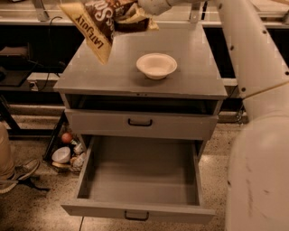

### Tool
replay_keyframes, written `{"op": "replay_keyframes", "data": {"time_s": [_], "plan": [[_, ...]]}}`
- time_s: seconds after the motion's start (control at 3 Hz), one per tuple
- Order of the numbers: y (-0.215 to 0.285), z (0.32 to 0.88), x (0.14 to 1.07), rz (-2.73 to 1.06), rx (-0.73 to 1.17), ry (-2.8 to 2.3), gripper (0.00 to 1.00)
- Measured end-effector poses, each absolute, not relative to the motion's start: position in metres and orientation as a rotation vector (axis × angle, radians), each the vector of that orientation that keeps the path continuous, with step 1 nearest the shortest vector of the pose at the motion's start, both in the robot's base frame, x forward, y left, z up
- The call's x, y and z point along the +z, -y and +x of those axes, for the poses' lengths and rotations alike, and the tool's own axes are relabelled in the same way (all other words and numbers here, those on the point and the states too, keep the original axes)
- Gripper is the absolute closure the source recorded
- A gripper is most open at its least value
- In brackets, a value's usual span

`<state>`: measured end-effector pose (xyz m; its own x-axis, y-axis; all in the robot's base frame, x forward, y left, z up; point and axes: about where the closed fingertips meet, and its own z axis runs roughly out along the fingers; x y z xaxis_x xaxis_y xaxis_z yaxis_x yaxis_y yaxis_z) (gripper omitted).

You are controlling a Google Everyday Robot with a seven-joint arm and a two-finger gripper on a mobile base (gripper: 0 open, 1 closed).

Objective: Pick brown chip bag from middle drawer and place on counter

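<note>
Dark-brown crinkly chip bag (106, 22) has pale yellow edges and white script, and is held by the white gripper (143, 9) at top edge. Matte-grey metal counter (198, 67) and grey open drawer (140, 180) match; the round bowl (156, 65) is cream.

The scene is lit dimly and warmly from above, and a yellowish cast is laid over everything. The counter (198, 58) is evenly lit, and a soft shadow is thrown around the foot of the bowl (156, 66). The middle drawer (135, 176) is shaded towards its back, and the background is partly black. The gripper (151, 6), clamped on the brown chip bag (101, 22) at the top edge, is lit less brightly than the bowl.
</note>
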<state>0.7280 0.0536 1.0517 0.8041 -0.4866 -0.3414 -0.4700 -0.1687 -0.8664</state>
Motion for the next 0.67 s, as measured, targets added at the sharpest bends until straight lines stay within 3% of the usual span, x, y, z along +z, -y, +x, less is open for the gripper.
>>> {"op": "replay_keyframes", "data": {"time_s": [0.67], "plan": [[-0.105,0.747,1.009,-1.97,0.0,-0.749,1.0]]}}
